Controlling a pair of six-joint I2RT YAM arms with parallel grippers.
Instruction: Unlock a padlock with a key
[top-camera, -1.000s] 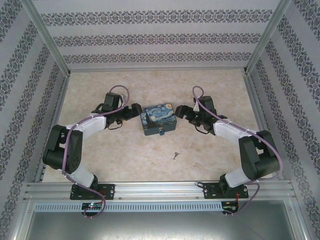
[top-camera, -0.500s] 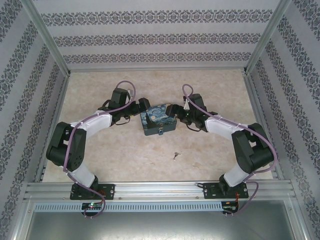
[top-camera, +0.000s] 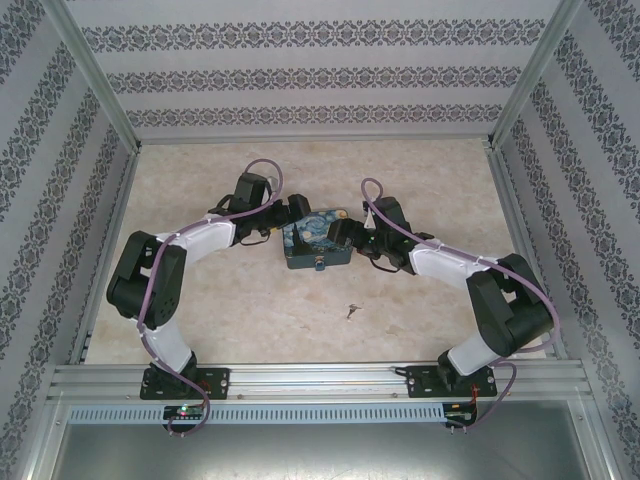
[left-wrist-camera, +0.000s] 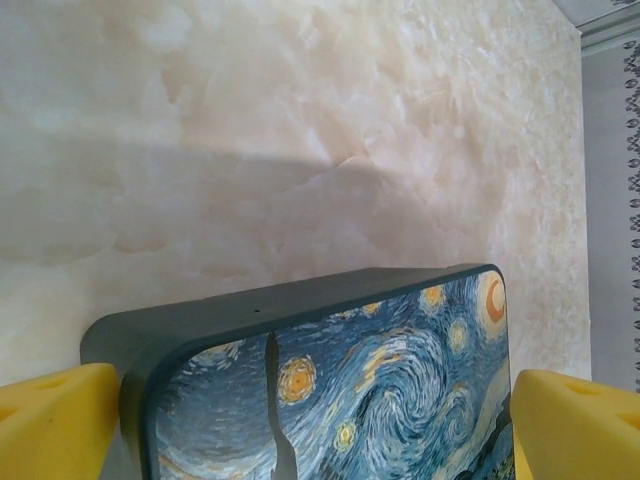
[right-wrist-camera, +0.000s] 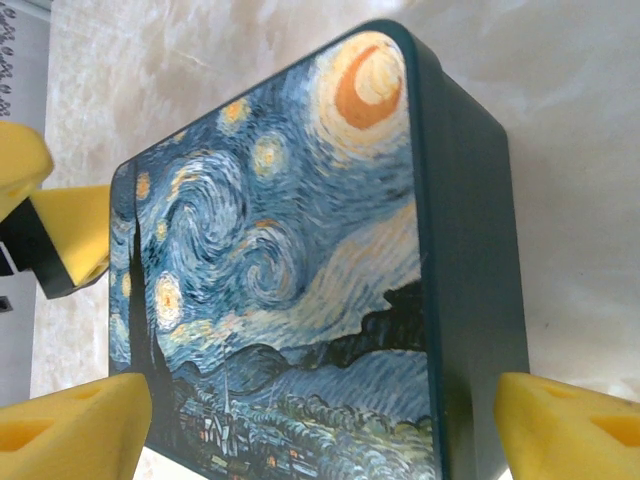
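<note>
A small teal box with a Starry Night lid lies mid-table with its tiny silvery padlock (top-camera: 322, 265) on the near side. My left gripper (top-camera: 299, 214) is at its far-left corner and my right gripper (top-camera: 346, 233) at its right end. In the left wrist view the left gripper (left-wrist-camera: 315, 440) is open, its yellow pads (left-wrist-camera: 55, 420) straddling the box (left-wrist-camera: 380, 370). The right gripper (right-wrist-camera: 320, 440) is also open around the box (right-wrist-camera: 300, 260), pads (right-wrist-camera: 570, 430) close to its sides. The tiny key (top-camera: 351, 311) lies alone on the table nearer the arms.
The marble-patterned tabletop (top-camera: 230, 310) is walled by patterned panels and aluminium posts (top-camera: 95, 80). The left gripper's yellow pads (right-wrist-camera: 70, 235) show at the box's far corner in the right wrist view. An aluminium rail (top-camera: 320, 378) runs along the near edge.
Both arms have swung inward from either side of the box, and their open fingers now straddle its two ends. The box has shifted slightly; the key has not moved.
</note>
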